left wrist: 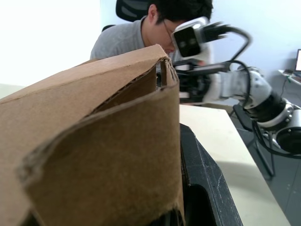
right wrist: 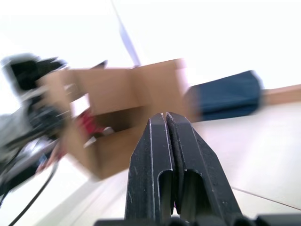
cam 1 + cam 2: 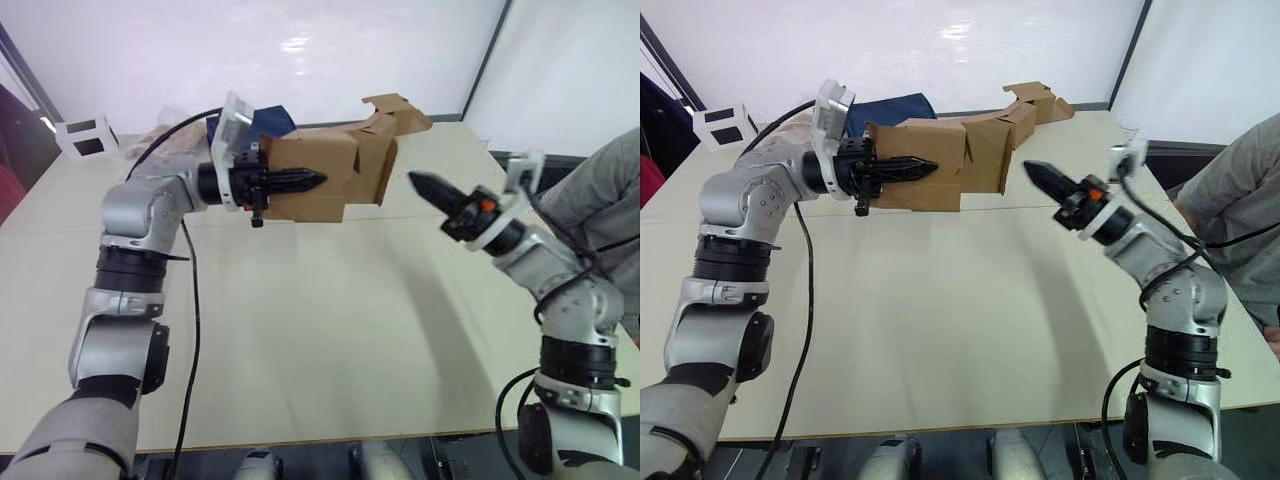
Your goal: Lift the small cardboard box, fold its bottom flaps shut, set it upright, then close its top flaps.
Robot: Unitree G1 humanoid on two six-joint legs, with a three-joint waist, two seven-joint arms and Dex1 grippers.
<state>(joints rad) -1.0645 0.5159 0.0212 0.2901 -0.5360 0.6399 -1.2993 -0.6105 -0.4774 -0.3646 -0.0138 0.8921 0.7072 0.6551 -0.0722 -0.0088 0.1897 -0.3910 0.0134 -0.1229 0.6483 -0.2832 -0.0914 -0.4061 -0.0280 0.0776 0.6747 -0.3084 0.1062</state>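
Tabletop (image 3: 300, 330) lies bare nearest the camera. Above it the left gripper (image 3: 300, 181) is clamped on a wall of the small cardboard box (image 3: 325, 175), holding it in the air on its side. The right gripper (image 3: 425, 186) points at the box's open end from just beside it, fingers pressed together, and brown cardboard pieces (image 3: 1035, 100) lie on the tabletop's far edge.

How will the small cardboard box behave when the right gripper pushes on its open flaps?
Probably light: the left gripper alone holds the small cardboard box in the air. Its flaps likely bend easily, being thin hinged panels. The empty shell may skew.
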